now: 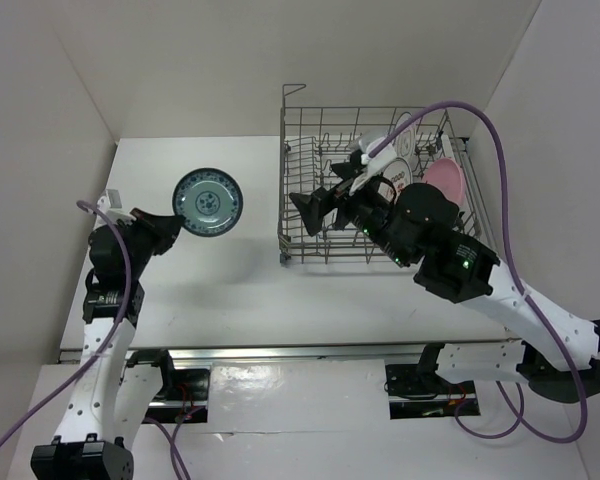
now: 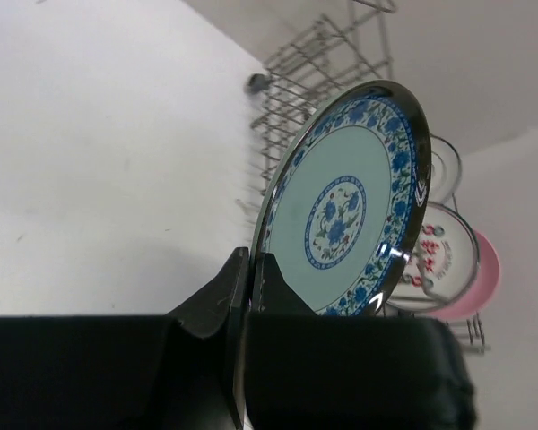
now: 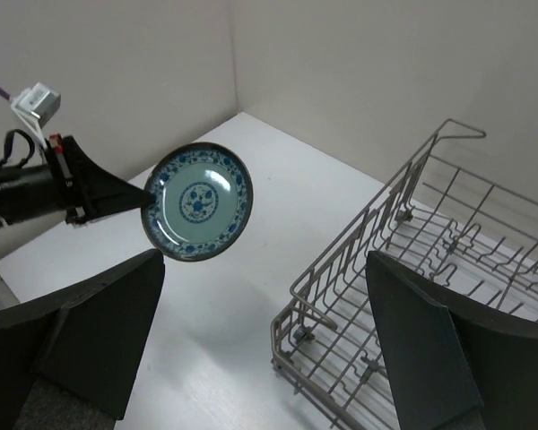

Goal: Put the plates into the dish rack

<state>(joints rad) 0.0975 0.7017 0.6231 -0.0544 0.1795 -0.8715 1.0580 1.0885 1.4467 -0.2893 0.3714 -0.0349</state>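
The left pincer (image 1: 172, 224) is clamped on the rim of the teal-green plate (image 1: 208, 202), which is held clear of the tabletop (image 1: 230, 290), to the left of the dish rack (image 1: 283, 190) and well apart from it. The plate is carried roughly flat with its face turned upward, an attitude judged not yet suited to edge-first entry between the tines. The right pincer (image 1: 318, 205) is spread wide and holds nothing; it is positioned above the rack's near left portion, possibly so that the plate can be received or guided. At the rack's far right, the dark-rimmed plate (image 2: 446, 166), the red-patterned plate (image 2: 444, 260) and the pink plate (image 1: 448, 182) are stood on edge. Their lower parts are covered by the right arm in the top view and by the held plate in the left wrist view, so the slots occupied cannot be determined.
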